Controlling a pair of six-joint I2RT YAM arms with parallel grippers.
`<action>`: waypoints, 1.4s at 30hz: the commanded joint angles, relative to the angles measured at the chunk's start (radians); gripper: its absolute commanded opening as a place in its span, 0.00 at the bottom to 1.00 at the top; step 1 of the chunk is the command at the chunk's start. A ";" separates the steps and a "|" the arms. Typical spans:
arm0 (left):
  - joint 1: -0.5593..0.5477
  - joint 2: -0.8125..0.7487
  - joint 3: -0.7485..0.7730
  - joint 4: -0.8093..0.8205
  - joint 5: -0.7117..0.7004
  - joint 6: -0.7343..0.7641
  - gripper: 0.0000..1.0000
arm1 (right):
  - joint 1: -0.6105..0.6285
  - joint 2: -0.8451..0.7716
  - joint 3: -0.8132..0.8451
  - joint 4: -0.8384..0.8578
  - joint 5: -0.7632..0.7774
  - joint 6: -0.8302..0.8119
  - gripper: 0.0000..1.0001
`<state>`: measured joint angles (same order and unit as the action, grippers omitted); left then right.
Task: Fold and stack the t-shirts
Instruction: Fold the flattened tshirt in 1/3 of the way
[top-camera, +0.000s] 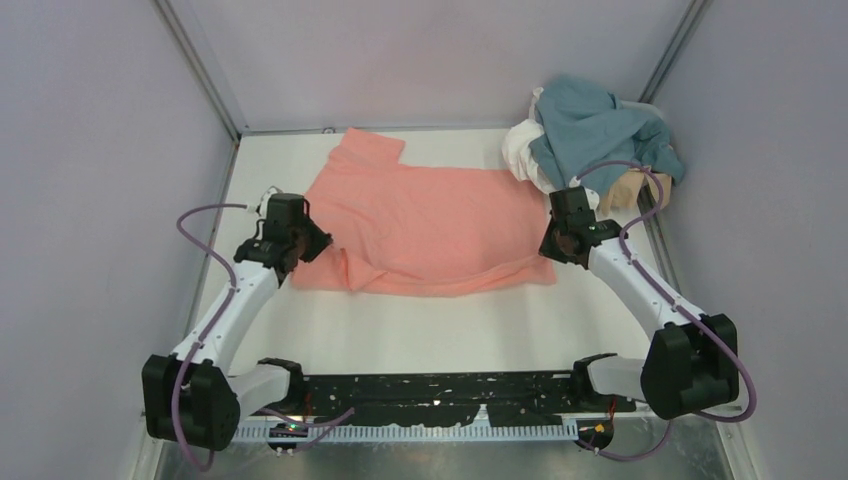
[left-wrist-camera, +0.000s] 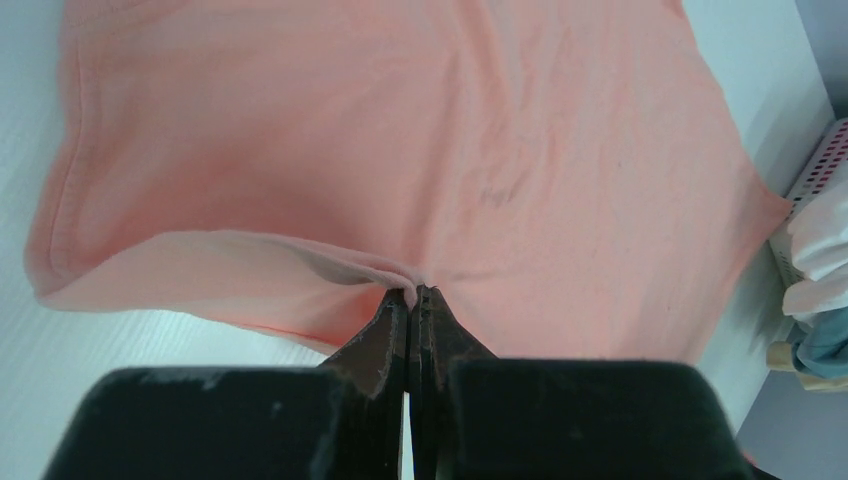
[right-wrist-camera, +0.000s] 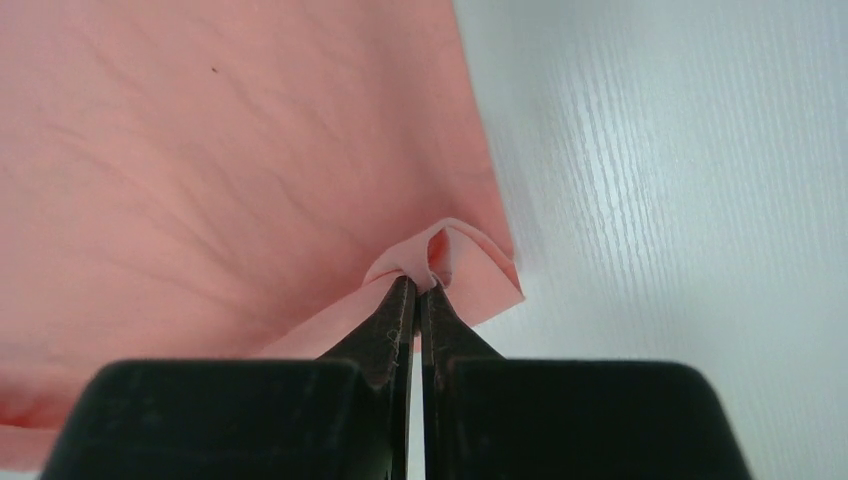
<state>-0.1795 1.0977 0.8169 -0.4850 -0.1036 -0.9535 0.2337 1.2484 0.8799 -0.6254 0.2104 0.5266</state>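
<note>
The salmon-pink t-shirt (top-camera: 425, 218) lies spread on the white table, its near hem folded up in a loose ridge. My left gripper (top-camera: 300, 243) is shut on a pinch of the shirt's left edge, seen in the left wrist view (left-wrist-camera: 412, 292) on the pink cloth (left-wrist-camera: 400, 130). My right gripper (top-camera: 556, 240) is shut on a fold at the shirt's right edge (right-wrist-camera: 418, 283), beside its corner (right-wrist-camera: 490, 270). The teal-blue t-shirt (top-camera: 590, 125), the white t-shirt (top-camera: 522, 152) and a tan t-shirt (top-camera: 630, 187) are piled at the back right.
The pile sits in a white mesh basket (left-wrist-camera: 815, 165) at the table's back right corner. Grey walls close in the left, back and right sides. Bare white table (top-camera: 440, 325) lies between the shirt and the black rail (top-camera: 440, 385) at the arm bases.
</note>
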 joint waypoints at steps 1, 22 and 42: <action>0.024 0.085 0.077 0.052 0.010 0.045 0.00 | -0.036 0.032 0.060 0.094 -0.001 -0.009 0.05; 0.114 0.423 0.332 -0.009 -0.031 0.078 0.00 | -0.090 0.175 0.084 0.231 0.053 -0.008 0.05; 0.125 0.564 0.517 -0.160 0.017 0.187 0.99 | -0.125 0.177 0.048 0.295 -0.014 -0.034 0.96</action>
<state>-0.0589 1.7512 1.3605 -0.6029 -0.1009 -0.8051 0.1101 1.5436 0.9512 -0.3511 0.1982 0.4934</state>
